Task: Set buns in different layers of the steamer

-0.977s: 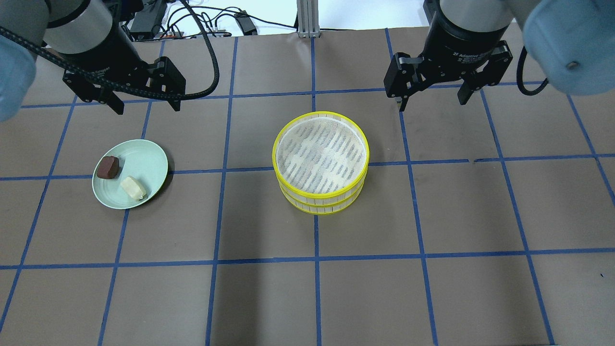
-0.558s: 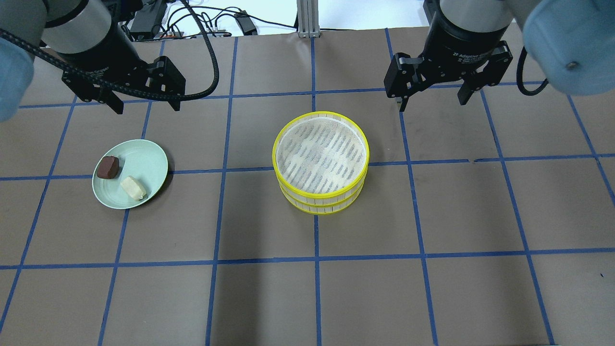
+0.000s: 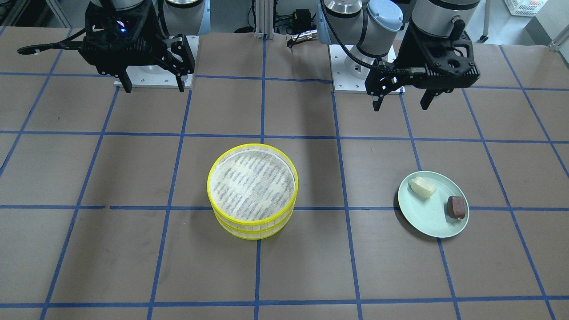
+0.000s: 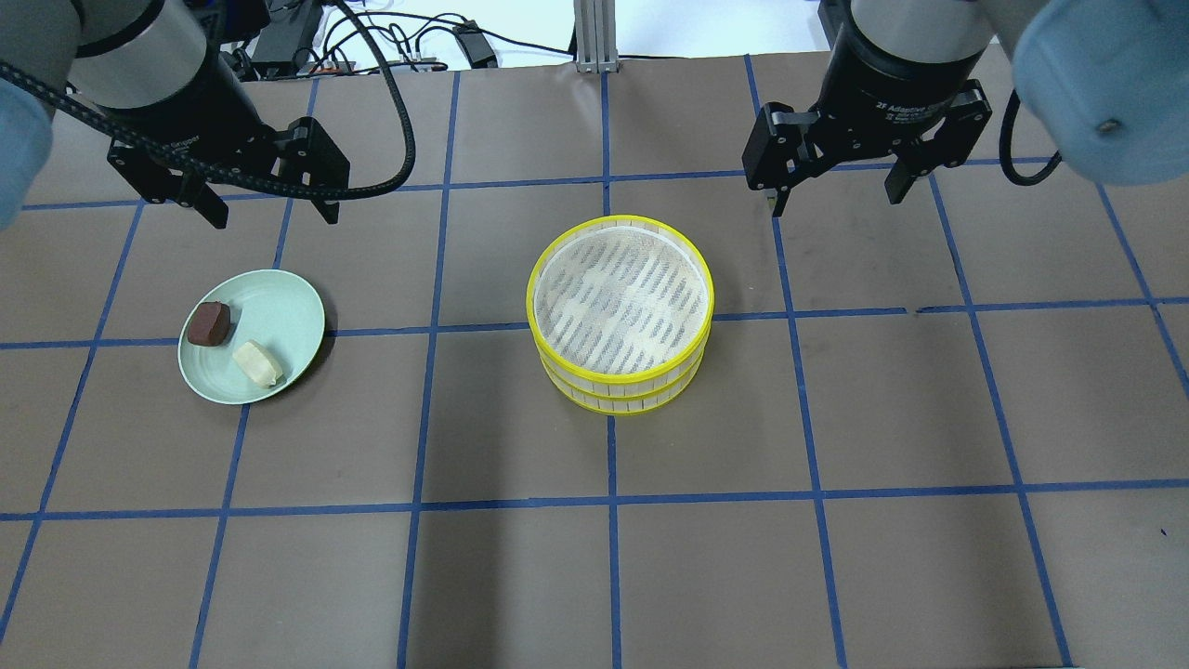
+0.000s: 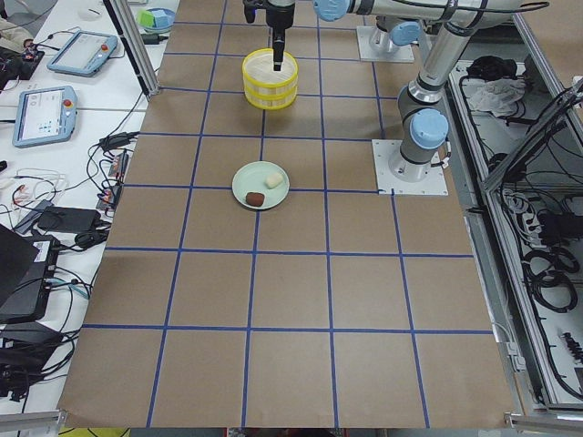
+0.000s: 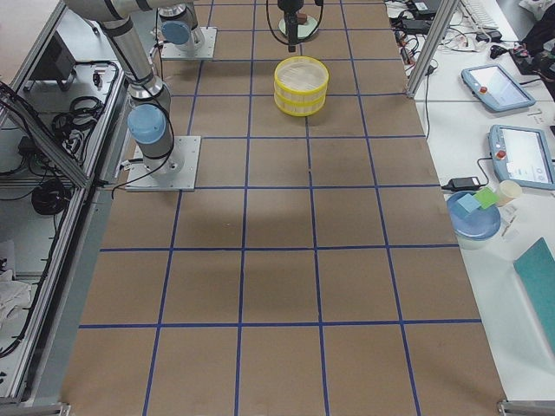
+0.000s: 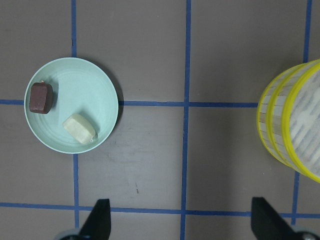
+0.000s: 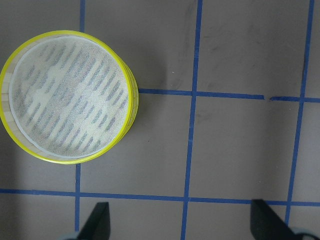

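The steamer (image 4: 620, 311) stands mid-table as two stacked yellow-rimmed tiers, its top mesh floor bare; it also shows in the front view (image 3: 252, 190) and the right wrist view (image 8: 68, 117). A cream-white bun (image 4: 257, 362) and a dark reddish-brown bun (image 4: 208, 323) lie on a pale green plate (image 4: 288, 311) at the left; both also show in the left wrist view (image 7: 79, 128) (image 7: 40, 97). My left gripper (image 4: 271, 212) hangs open and empty above the table behind the plate. My right gripper (image 4: 834, 197) hangs open and empty behind and right of the steamer.
The brown table cover carries a blue tape grid. Cables and a metal post (image 4: 591, 37) lie at the far edge. The arm bases (image 3: 364, 66) stand on white plates at the robot's side.
My left gripper has shifted slightly left and a little toward the plate. The right gripper, the steamer and the buns have not moved.
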`<state>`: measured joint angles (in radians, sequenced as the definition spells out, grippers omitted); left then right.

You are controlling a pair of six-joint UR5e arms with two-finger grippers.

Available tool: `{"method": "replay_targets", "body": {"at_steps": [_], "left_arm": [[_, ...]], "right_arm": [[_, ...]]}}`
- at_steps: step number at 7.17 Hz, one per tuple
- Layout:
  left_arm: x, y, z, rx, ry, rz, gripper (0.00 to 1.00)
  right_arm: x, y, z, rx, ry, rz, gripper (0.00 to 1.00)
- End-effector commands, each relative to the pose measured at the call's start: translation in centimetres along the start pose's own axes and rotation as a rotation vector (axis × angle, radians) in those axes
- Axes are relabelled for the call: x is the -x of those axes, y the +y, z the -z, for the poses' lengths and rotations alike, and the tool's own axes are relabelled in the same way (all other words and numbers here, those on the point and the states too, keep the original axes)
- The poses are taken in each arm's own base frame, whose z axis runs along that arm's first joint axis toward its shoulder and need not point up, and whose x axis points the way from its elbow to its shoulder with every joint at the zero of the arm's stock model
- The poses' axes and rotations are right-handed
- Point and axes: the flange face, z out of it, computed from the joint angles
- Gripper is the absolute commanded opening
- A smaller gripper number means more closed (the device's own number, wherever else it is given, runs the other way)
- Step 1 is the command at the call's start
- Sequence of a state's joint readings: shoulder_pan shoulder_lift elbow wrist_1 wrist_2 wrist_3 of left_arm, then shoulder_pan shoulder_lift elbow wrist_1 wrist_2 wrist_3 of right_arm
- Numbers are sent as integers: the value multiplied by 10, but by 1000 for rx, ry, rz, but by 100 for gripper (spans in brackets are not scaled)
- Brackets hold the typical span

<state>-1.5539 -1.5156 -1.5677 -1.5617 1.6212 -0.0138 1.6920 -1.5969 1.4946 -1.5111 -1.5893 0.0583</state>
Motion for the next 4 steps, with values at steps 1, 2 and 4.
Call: {"method": "replay_targets", "body": {"at_steps": [1, 2, 4], "left_arm": [[3, -1, -3, 9, -4, 6, 100], [4, -2, -3, 8, -4, 7, 100], [51, -22, -24, 38, 8, 64, 100]], "right_arm": [[2, 1, 0, 1, -3, 3, 100], [2, 1, 0, 1, -5, 3, 100], [2, 1, 0, 1, -5, 3, 100]]}}
